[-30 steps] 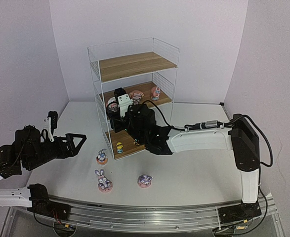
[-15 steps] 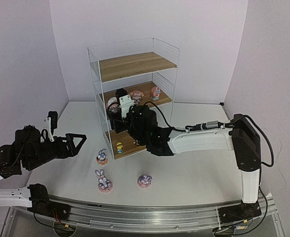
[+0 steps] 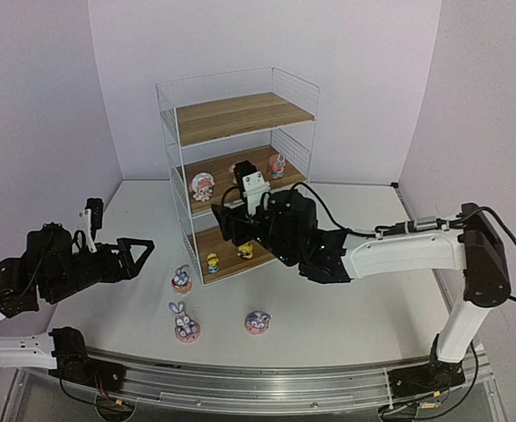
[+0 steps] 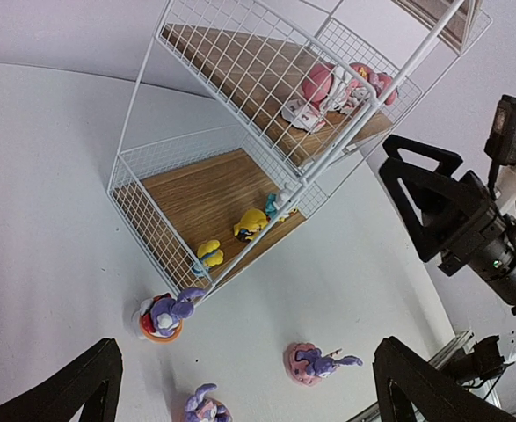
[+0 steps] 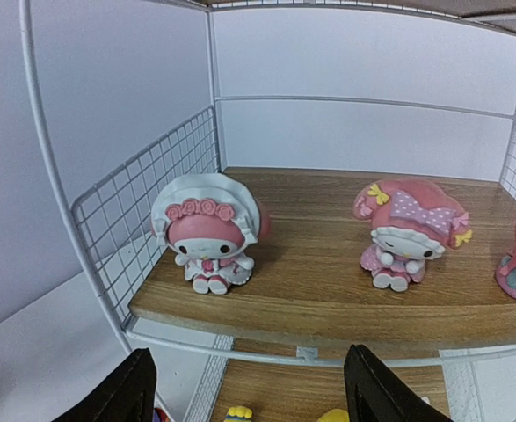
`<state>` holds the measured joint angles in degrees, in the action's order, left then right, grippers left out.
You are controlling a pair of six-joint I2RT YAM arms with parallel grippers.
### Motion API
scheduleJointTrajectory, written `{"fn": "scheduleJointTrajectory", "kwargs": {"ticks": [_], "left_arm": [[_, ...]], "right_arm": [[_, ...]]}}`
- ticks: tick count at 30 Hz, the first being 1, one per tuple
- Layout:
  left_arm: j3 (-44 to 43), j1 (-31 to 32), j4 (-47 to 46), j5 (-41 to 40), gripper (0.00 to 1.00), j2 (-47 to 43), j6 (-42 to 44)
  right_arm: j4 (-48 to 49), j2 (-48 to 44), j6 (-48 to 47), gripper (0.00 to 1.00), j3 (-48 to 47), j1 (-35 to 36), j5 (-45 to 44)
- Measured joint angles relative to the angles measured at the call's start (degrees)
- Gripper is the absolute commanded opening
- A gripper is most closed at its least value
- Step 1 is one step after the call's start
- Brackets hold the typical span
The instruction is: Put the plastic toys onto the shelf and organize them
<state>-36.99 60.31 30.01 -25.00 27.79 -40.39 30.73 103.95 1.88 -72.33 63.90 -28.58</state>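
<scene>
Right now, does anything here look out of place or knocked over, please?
Nothing looks damaged or spilled. Only three purple bunnies sit on the table in front of the shelf, not yet shelved.

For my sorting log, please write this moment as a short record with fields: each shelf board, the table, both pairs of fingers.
top board: no toys
middle board: three pink toys
bottom board: at least two small yellow toys
table: three purple bunnies, standing apart
left fingers: open, empty
right fingers: open, empty, facing the middle board
</scene>
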Motion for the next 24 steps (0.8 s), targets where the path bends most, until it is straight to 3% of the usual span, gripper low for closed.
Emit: {"fn": "scheduleJointTrajectory", "kwargs": {"ticks": [8, 17, 24], "left_arm": [[0.0, 0.0, 0.5, -0.4, 1.0, 0.1, -0.6], [0.0, 0.0, 2.7, -1.4, 1.0, 0.4, -4.8], [2.6, -0.1, 3.1, -2.3, 1.0, 1.3, -9.3]], "right_arm": [[-13.0, -16.7, 3.2, 0.93, 7.1, 0.0, -0.2], [-30.5, -31.2, 11.4, 0.92, 15.1, 0.0, 1.4], [-39.4, -33.7, 21.9, 0.88, 21.5, 0.1, 7.1]]}}
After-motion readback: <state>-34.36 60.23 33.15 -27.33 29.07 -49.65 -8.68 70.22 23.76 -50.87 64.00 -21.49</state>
